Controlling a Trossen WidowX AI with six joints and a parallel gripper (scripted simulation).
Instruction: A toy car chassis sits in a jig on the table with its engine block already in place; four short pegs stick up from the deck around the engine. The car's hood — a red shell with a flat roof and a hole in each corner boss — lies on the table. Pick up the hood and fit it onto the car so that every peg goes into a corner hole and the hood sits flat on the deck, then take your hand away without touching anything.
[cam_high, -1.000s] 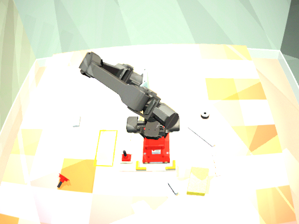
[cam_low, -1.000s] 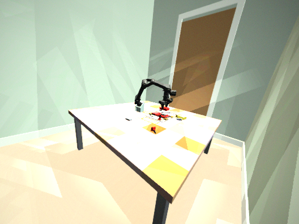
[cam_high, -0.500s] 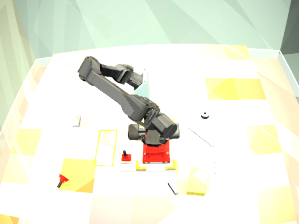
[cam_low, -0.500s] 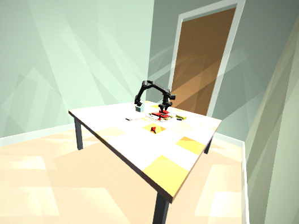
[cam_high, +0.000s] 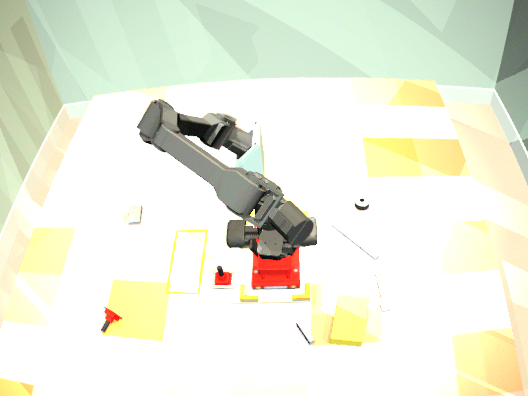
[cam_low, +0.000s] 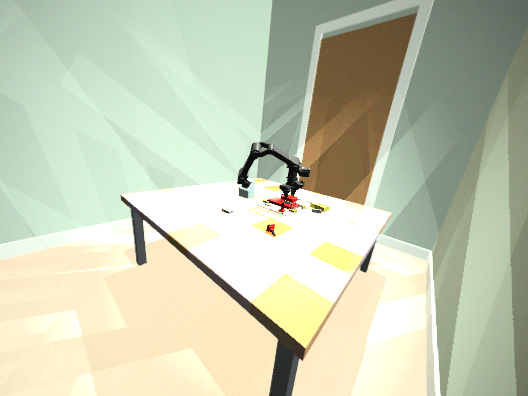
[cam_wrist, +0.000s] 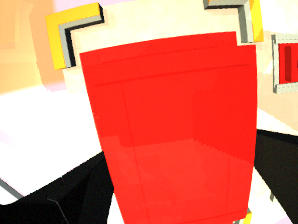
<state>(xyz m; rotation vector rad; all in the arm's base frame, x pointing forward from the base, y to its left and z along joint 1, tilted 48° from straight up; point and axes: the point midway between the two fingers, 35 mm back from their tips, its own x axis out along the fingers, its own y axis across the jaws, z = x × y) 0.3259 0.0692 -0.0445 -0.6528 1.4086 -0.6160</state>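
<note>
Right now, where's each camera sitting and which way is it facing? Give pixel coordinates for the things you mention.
Top: high over the table (cam_high: 320, 365), looking steeply down; the whole arm shows, its claw (cam_high: 272, 242) (cam_wrist: 178, 147) mostly hidden.
Exterior: off beyond one table corner, looking across the table toward the door (cam_low: 357, 105); the arm shows small.
Wrist: on the arm by the claw, looking past its black fingers at the red hood (cam_wrist: 175, 115).
Top and wrist share the yellow jig corners (cam_high: 248, 297) (cam_wrist: 55, 30).
</note>
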